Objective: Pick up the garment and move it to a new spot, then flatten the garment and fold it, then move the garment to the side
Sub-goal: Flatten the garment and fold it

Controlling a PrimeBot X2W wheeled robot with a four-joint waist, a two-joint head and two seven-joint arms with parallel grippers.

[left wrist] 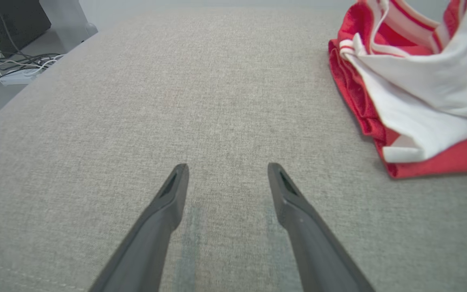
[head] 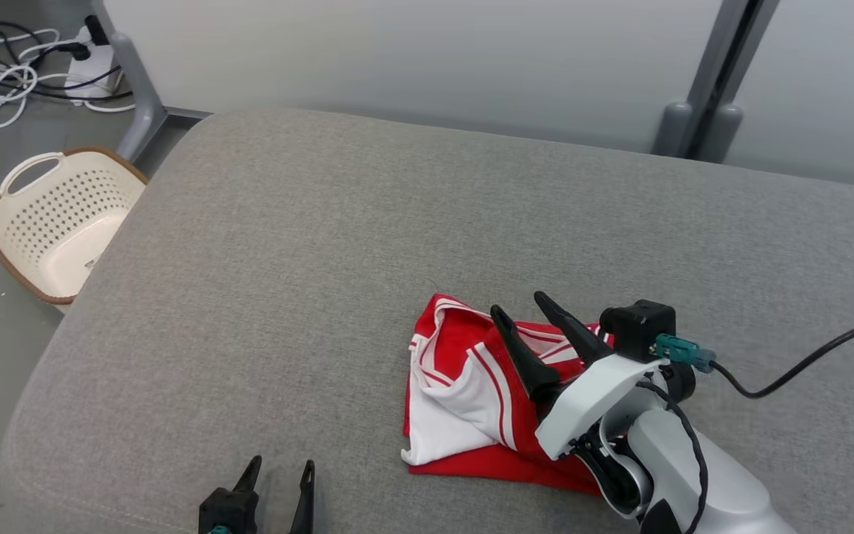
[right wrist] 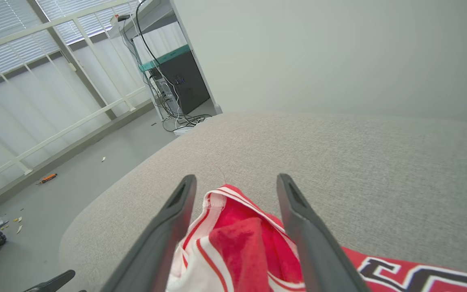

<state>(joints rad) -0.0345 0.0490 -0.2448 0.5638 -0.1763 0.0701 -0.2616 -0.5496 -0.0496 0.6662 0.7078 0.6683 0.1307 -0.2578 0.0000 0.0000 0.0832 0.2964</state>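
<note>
My right gripper (head: 516,302) stands open above the garment (head: 457,386), its two dark fingers spread and slanting over the crumpled red and white cloth without pinching any of it. The garment lies bunched on the grey cushion (head: 323,259), near the front edge and on my right half. From the head I see most of its outline: a red layer underneath, a white panel with red stripes folded on top, a striped trim at the far left corner. My right wrist view looks along the fingers and adds something else (a patch of white-edged dark lettering (right wrist: 412,275) on the flat red part at the lower right), with the striped trim peaking between the two fingers. My left gripper (head: 282,461) is open too, low at the front edge of the cushion and well apart from the garment; its own view shows bare grey fabric between the fingers and the garment's near corner off to the upper right, white cloth spilling over red. The head view also takes in a cream perforated basket (head: 56,222) on the floor just beside the cushion's left edge, and a tangle of cables (head: 19,67) beyond it.
</note>
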